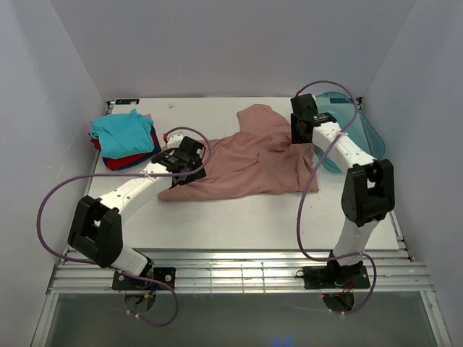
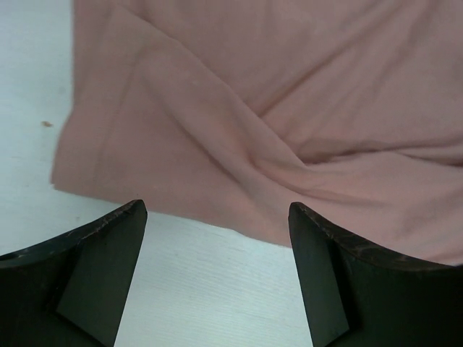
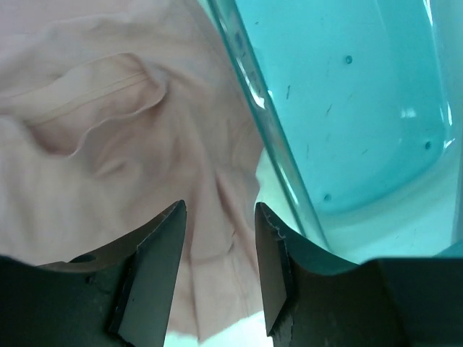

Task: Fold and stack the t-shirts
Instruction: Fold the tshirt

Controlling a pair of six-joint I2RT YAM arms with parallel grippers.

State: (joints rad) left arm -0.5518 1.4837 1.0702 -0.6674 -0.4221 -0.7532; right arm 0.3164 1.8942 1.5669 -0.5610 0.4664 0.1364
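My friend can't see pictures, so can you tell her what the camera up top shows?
A big pink t-shirt lies rumpled on a white table between two robot arms, the left gripper at its left corner, the right gripper at its right edge. A pile of folded shirts, teal on top, sits back left; a blue-green tray back right.

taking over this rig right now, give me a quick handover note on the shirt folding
Claws: the left claw is open and empty, at the left hem of the pink shirt. The right claw is open over that shirt's far right edge, beside the blue-green tray, with nothing pinched.
Things: the pink shirt lies crumpled and unfolded mid-table. The folded stack sits at the far left, teal on top, red and dark blue beneath.
Done: those shirts are stacked.
Left: flatten and fold the pink shirt, then set it on the stack.
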